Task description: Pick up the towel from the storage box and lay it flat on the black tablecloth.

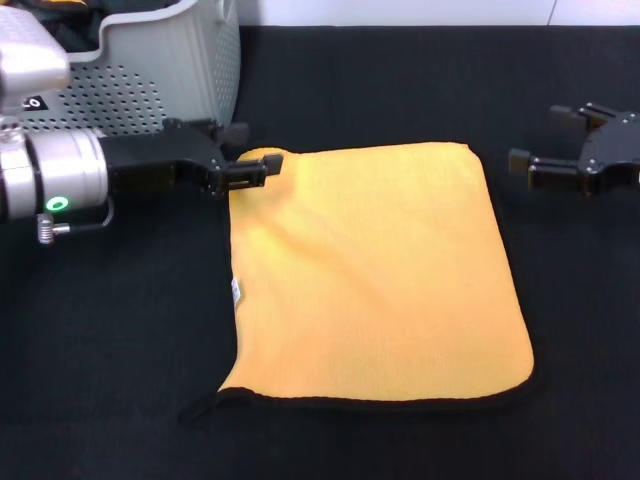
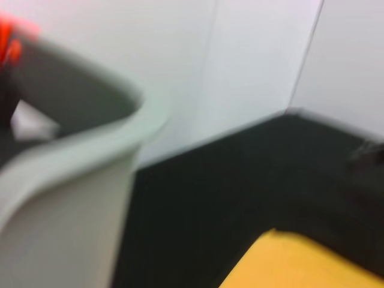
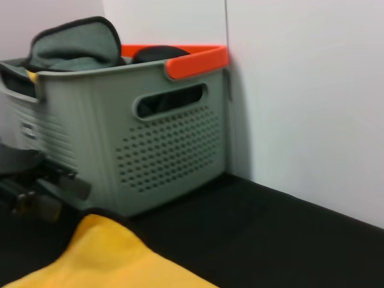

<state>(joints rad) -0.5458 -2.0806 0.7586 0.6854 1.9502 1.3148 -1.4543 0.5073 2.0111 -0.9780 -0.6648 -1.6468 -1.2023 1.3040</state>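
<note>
While resting orange face up on the black tablecloth (image 1: 400, 90), just in front of the storage box (image 1: 170, 70), the towel (image 1: 375, 280) looks almost flat. Left gripper (image 1: 245, 165) at the far-left corner, fingers parted around that corner but not visibly pinching; right gripper (image 1: 530, 165) open and apart from the far-right corner. Risk, judged from here: a corner snagged on a withdrawing finger, dragging a fold back in. Near-left hem already curled into a small tail. Long axis roughly from box side toward the robot, slightly skewed right.
</note>
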